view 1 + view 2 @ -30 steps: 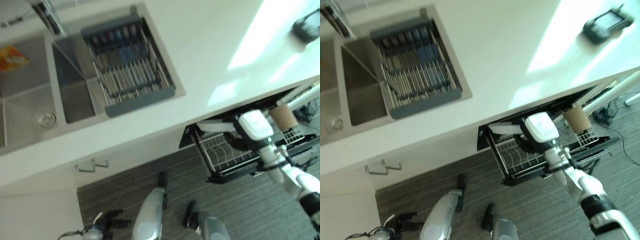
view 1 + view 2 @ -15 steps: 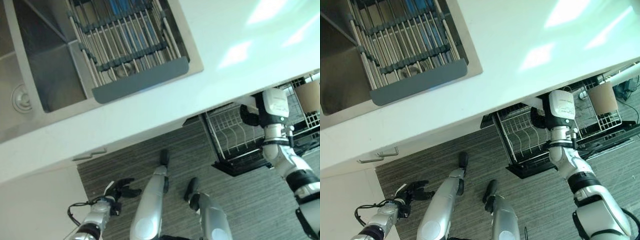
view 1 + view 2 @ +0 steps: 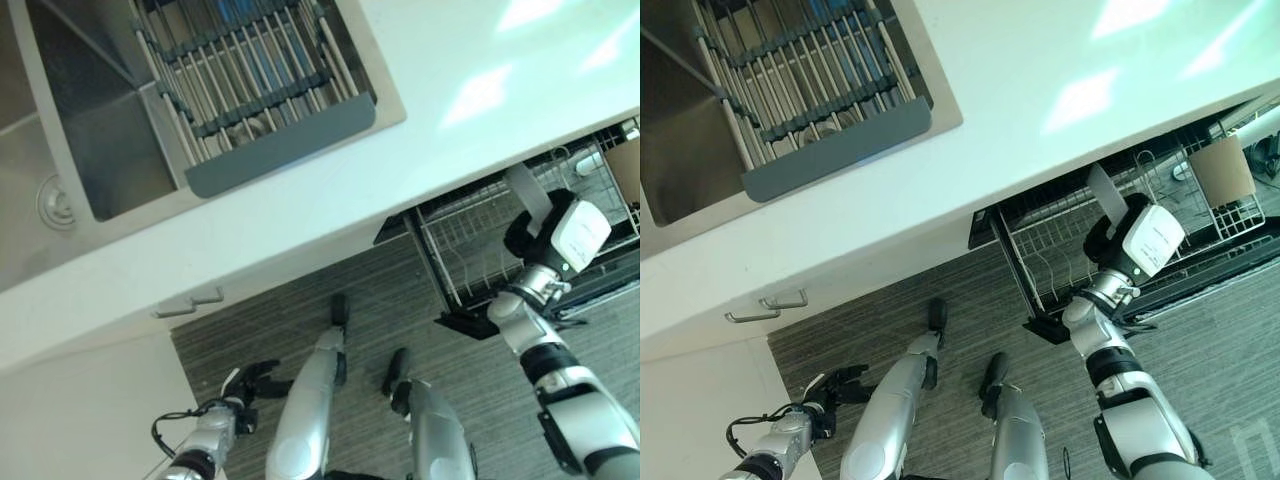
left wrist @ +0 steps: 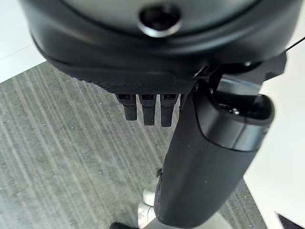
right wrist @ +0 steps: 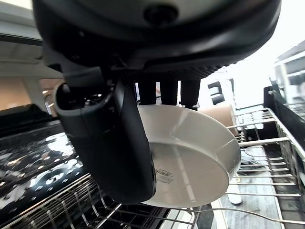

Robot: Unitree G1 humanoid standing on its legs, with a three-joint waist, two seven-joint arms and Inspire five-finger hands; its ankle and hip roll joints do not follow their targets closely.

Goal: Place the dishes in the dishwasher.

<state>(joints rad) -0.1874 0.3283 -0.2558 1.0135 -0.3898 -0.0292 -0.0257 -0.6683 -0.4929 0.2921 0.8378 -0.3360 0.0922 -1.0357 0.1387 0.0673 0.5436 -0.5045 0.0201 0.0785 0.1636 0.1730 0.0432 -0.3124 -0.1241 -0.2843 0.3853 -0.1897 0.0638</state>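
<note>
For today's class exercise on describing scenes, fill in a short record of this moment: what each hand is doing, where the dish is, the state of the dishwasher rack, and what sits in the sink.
right hand: shut on the white plate, thumb across its underside, fingers behind its rim
plate position: held tilted above the rack, not yet resting in it
dishwasher rack: pulled out from under the counter, white wire, slots below the plate unfilled
brown cup: in the rack's far end
left hand: low by the floor, open, holding nothing
sink: a grey drying rack lies across it
</note>
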